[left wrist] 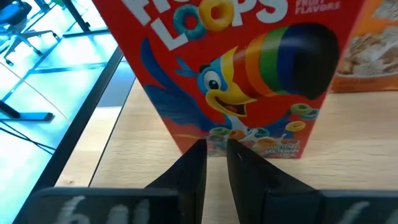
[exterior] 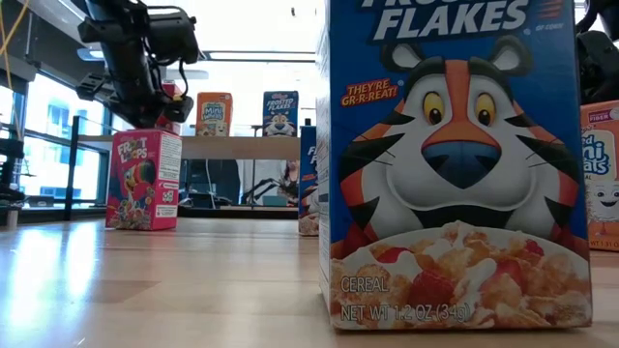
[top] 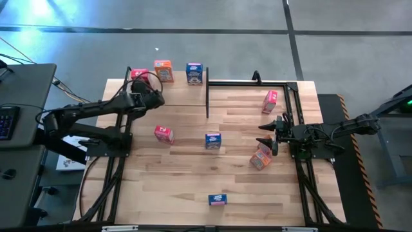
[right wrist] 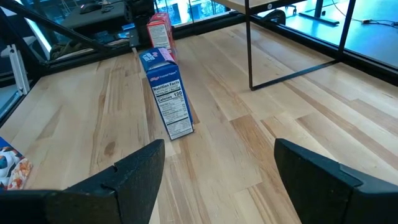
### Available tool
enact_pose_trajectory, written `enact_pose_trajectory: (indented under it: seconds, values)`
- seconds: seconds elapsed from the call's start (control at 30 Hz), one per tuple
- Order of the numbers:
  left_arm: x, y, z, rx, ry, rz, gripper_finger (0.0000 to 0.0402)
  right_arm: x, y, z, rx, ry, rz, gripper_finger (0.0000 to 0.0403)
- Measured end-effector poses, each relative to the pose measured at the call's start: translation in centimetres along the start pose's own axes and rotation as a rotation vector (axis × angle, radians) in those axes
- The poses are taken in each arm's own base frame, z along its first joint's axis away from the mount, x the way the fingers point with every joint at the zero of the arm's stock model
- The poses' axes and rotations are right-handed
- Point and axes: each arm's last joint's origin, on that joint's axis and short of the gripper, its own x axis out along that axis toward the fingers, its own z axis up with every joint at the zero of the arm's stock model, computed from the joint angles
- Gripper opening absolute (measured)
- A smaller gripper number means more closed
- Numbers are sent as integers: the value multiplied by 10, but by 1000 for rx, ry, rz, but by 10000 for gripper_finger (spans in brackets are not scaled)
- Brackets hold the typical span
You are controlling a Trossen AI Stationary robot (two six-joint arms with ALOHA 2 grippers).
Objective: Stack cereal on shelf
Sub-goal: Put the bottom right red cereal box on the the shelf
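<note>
The shelf stands at the table's far edge. On its board stand a pink-red cereal box, an orange one and a blue one. My left gripper is shut, its tips at the foot of the pink-red box. Several more boxes stand on the table: pink-red, blue, blue, orange, and pink-red by the frame's right posts. My right gripper hovers open and holds nothing, just beyond the orange box. My left gripper's shut fingertips point forward and down at the lower edge of the pink-red box's printed front. The box stands upright on the shelf board. Whether the tips touch it I cannot tell.
In the low view the nearest blue box fills the foreground, with an orange box behind it and a pink-red one to the left. Thin black shelf posts rise from the table. Bare planks lie at the near left.
</note>
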Motion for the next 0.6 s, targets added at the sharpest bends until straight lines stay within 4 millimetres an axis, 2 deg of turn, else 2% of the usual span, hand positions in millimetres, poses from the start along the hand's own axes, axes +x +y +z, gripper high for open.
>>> enact_pose_trajectory:
  seconds: [0.6]
  values:
    - [7,-4,9,-16,-9,-33,53,0,0,0,0,-1,-4,296]
